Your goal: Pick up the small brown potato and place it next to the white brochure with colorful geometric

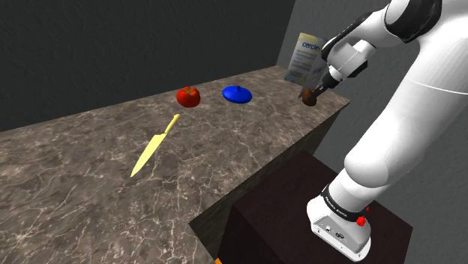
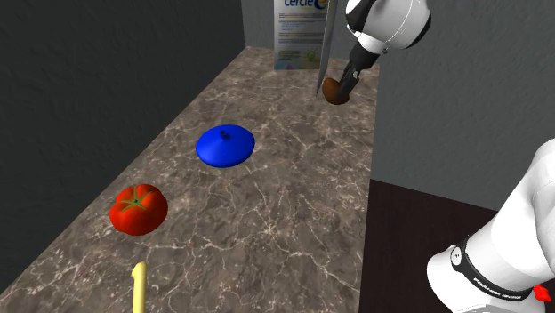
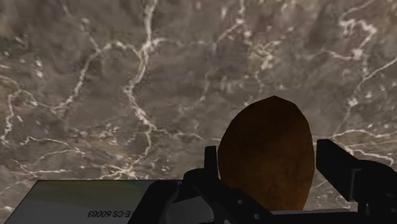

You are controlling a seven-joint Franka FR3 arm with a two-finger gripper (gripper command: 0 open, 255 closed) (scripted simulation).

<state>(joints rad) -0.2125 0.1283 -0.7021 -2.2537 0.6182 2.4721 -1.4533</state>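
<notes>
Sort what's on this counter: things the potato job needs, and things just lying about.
Job: brown potato, clasped in the gripper; white brochure, upright at the counter's far end.
Lying about: red tomato; blue lid; yellow knife.

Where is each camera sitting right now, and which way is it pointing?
Shoulder view: beside and behind the stand, looking down across the veined counter toward the brochure; shows the arm from base to gripper.
Second exterior view: over the counter's knife end, facing along it to the brochure; shows base and wrist.
Wrist view: on the hand, looking down at the counter; shows both fingers clasping the potato.
Both exterior views share tomato, blue lid and potato.
</notes>
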